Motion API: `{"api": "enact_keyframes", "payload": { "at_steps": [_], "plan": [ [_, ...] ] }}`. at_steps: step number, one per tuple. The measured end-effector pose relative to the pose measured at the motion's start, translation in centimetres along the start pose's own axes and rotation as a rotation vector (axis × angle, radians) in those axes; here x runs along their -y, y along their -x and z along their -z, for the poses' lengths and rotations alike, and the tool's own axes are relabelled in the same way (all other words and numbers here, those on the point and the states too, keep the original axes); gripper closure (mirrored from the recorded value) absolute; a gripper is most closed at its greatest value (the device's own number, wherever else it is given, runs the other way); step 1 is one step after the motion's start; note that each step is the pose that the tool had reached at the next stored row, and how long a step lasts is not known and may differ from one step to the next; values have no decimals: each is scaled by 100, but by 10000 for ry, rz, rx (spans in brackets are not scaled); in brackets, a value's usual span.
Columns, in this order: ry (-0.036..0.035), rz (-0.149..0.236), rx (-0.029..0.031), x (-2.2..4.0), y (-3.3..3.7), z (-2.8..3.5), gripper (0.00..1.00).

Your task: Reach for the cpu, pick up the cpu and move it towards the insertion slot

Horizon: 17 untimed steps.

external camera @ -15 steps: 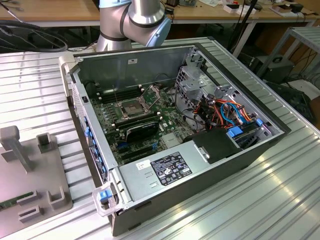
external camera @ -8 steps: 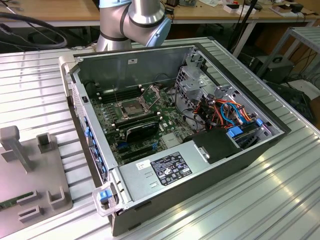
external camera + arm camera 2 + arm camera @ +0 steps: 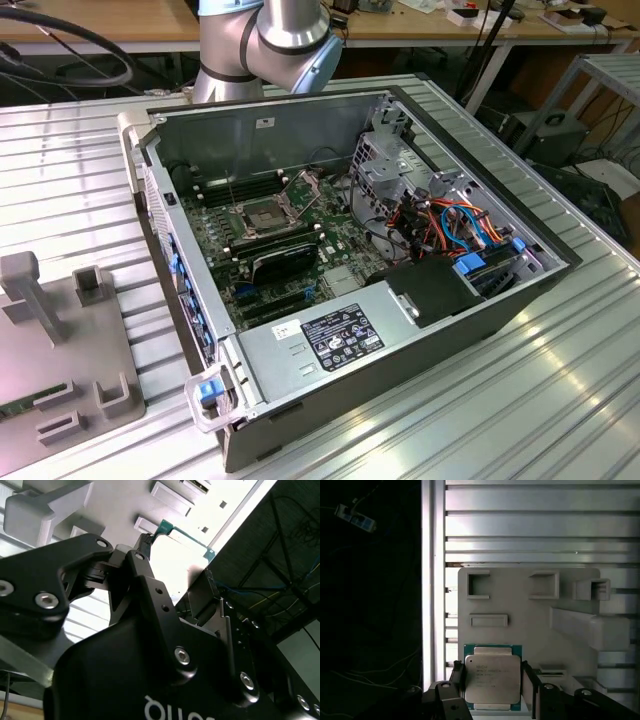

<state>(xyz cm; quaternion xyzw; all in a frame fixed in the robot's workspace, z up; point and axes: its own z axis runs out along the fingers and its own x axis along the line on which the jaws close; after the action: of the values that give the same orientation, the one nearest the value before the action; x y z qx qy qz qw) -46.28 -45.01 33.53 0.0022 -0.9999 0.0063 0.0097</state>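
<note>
The cpu is held flat, silver lid up on its green board, above a pale grey fixture plate. In the first wrist view it sits squarely in the gap between the two black fingers of the gripper, one finger along each of two opposite edges. The gripper is spread about as wide as the chip and has hold of it. The fingers touch the chip's edges. In the second wrist view a green edge of the cpu shows just past the fingertips.

Beyond the fingertips, farther along the plate, are two square pockets, a shallow rectangular recess and a raised block. The plate rests on a ribbed aluminium worktop.

In the exterior view the insertion slot, with its silver frame and raised bracket, sits on the motherboard inside an open computer case on the same worktop. The arm rises behind the case.
</note>
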Motion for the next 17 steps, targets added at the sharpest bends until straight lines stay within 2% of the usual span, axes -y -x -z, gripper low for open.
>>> {"api": "enact_keyframes", "payload": {
  "at_steps": [4,11,17],
  "plan": [
    [1,0,1,1,-2,111,45],
    [-22,0,-40,-2,-2,209,45],
    [-23,0,-42,-2,-3,243,45]
  ]
}}
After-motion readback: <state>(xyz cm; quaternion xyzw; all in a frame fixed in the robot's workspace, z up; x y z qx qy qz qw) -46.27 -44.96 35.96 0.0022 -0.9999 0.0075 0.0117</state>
